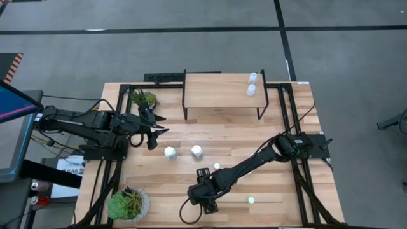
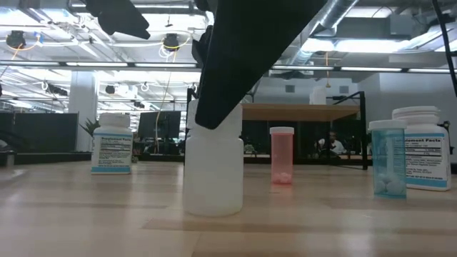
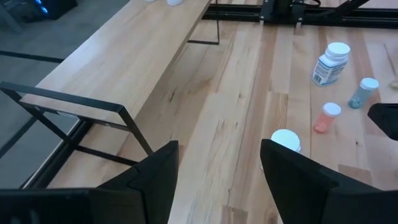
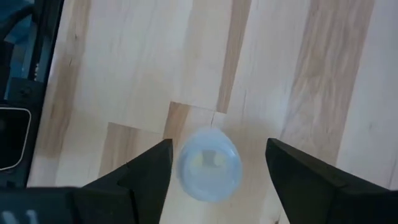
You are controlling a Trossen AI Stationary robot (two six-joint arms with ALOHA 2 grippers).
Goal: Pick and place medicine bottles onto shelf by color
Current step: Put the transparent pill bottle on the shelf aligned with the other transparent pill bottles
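Pick step. Right gripper (image 4: pixel 217 163) hangs over a white-capped pale plastic medicine bottle (image 4: pixel 208 163), well short of the small light-wood shelf on black legs (image 1: pixel 216 89); jaws spread, straddling it, not pinching. Next, likely: descend, close. Left gripper (image 3: pixel 217 171) waits spread beside the shelf.

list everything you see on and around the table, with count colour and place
white plastic medicine bottles: four, white, on the table; two labelled, one plain, one partly hidden
plain white bottle: one, white, near the front edge, under the right arm
red-bodied white-capped bottle: one, red, mid table
pale-blue bottle: one, pale blue, on the table near a labelled one
small pale bottles on the shelf: two, colour unclear, right end
light-wood shelf on black legs: one, far side of table
green potted plants: two, left side, far and near
black power strip: one, far edge
plank table: one, light wood
left claw: open, empty, beside the far plant
right claw: open around the plain white bottle's top
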